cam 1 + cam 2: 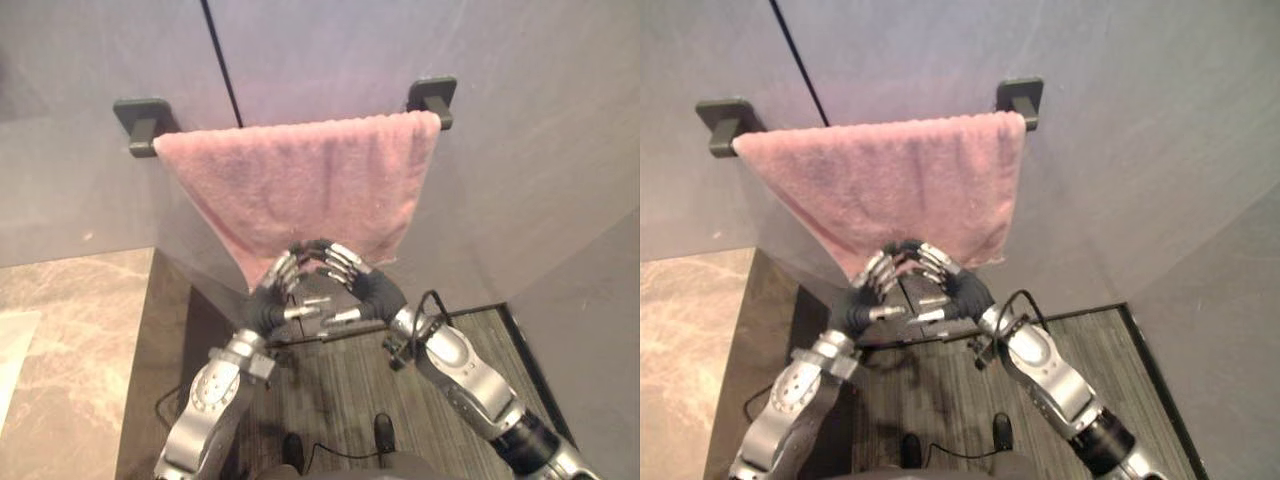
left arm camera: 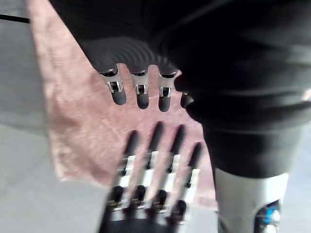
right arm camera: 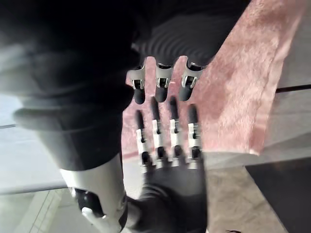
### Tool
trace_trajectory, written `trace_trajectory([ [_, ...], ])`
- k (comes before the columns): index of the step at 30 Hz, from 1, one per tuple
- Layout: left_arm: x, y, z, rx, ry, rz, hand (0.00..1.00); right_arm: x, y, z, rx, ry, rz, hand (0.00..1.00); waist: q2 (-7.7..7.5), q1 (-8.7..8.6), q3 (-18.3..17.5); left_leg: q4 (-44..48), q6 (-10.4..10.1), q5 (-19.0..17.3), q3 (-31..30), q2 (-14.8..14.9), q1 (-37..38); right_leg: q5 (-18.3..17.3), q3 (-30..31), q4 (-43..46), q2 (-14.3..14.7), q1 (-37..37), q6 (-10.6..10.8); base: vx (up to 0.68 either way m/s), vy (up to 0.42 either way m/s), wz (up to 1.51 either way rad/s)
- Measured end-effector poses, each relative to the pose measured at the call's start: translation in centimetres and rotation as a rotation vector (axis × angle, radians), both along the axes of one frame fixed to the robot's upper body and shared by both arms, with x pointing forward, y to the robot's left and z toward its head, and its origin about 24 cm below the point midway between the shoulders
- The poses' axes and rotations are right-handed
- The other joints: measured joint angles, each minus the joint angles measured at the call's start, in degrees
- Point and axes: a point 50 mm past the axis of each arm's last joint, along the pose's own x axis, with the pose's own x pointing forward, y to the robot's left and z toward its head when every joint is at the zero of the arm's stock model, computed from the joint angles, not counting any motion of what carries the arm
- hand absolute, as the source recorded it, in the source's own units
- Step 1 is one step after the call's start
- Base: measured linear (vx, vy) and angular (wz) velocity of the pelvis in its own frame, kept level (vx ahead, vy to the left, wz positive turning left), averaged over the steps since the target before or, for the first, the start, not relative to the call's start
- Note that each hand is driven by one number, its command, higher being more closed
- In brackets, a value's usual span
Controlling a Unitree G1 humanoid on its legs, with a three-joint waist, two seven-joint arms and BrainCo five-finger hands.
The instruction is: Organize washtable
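My left hand [image 1: 266, 303] and right hand [image 1: 368, 288] are raised together. The fingers [image 1: 284, 268] are loosely straight and meet tip to tip in an arch, and neither hand has closed on anything. The thumbs point at each other underneath with nothing between them.

The risk I see is this: with both sets of tips crowded so close, closing now could catch my own other hand instead of cloth, or pinch only a thin fold at the hem. A pull on so little would likely drag the pink towel [image 1: 300, 180] sideways between its dark brackets [image 1: 140, 118]. It could even come off altogether and land on the floor [image 1: 330, 390], since it looks merely draped over. It hangs crooked, with its lower edge slanting to a low point on the left, so an uneven tug would worsen that.

The towel lies just beyond my fingertips on the far side, its lower part directly behind them. I cannot tell whether the tips brush the cloth. Farther out is the grey wall [image 1: 520, 150] that carries the brackets, and the marble worktop [image 1: 70, 320] sits off to the left.
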Motion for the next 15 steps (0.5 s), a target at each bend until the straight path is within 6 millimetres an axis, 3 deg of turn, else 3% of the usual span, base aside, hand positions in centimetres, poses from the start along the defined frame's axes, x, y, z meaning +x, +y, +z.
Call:
trace_trajectory([
  [5, 1.7, -0.7, 2.5, -0.050, -0.109, 0.025, 0.00, 2.3, -0.7, 1.1, 0.017, -0.031, -0.090, 0.00, -0.20, -0.10, 0.1, 0.0, 0.0, 0.0, -0.1, 0.0, 0.0, 0.0, -0.1, 0.0, 0.0, 0.0, 0.0, 0.04, 0.016, 0.00],
  [9, 3.1, -1.0, 2.7, -0.067, -0.111, 0.044, 0.00, 3.6, -0.9, 1.2, 0.007, -0.027, -0.133, 0.00, -0.26, -0.15, 0.2, -0.1, 0.0, 0.0, -0.1, 0.0, -0.1, 0.0, -0.2, 0.0, 0.0, -0.1, 0.0, 0.00, 0.000, 0.00],
  [12, 4.3, -0.7, 2.8, -0.034, -0.115, 0.077, 0.00, 4.8, -0.9, 1.5, -0.004, -0.026, -0.163, 0.00, -0.66, -1.15, 1.0, -0.4, 0.0, 0.0, 0.0, 0.1, -0.7, 0.1, 0.0, 0.0, 0.0, -0.8, -0.1, 0.00, 0.000, 0.00],
  [15, 5.7, -0.4, 2.6, -0.009, -0.100, 0.108, 0.00, 6.0, -1.9, 1.9, -0.009, -0.029, -0.223, 0.00, -0.94, -1.24, 1.4, -0.1, 0.1, 0.4, 0.1, 0.1, -1.8, 0.3, 0.2, 0.0, 0.1, -1.8, -0.4, 0.00, 0.000, 0.00],
])
